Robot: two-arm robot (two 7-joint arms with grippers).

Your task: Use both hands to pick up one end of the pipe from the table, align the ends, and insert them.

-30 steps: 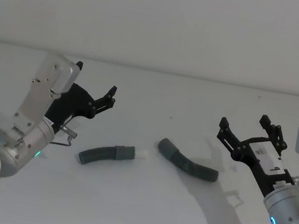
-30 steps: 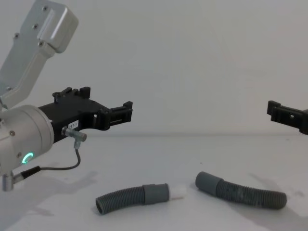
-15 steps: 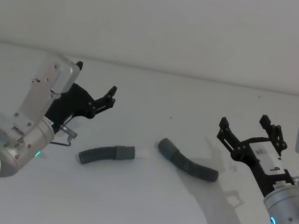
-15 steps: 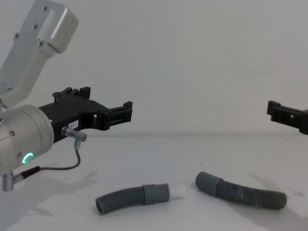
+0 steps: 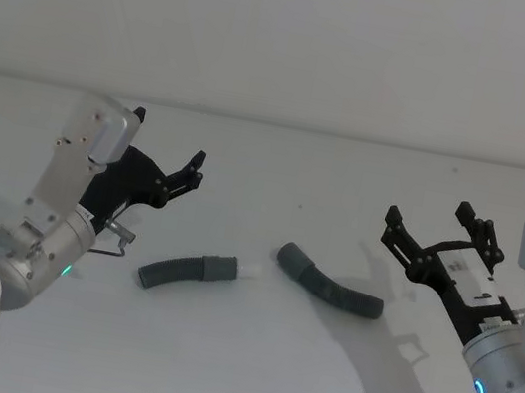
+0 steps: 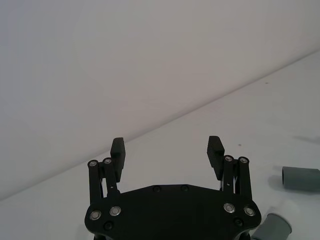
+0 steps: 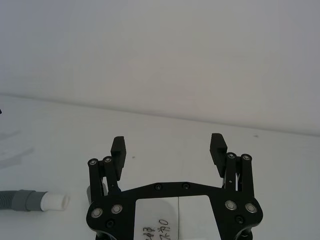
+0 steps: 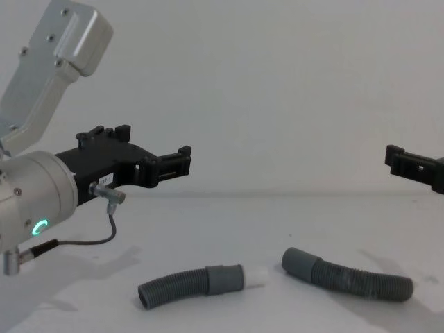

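Left end effector [image 5: 168, 137] and right end effector [image 5: 428, 212] hover wide open, empty, above the counter [image 5: 244, 365]; between them mid-counter lie the plug-tipped hose [image 5: 180, 269] and socket hose [image 5: 333, 288], cuffs [image 5: 219, 266] facing, slightly apart.

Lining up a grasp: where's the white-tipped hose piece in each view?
Head view: white-tipped hose on the table, left of centre, tip toward the other hose.
Chest view: low, left of centre.
Right wrist view: at the frame's edge, beside the open right gripper.
Left wrist view: cannot tell; the grey cuff by the left gripper shows no white tip.
Shared landmark: the table's far edge against the wall.
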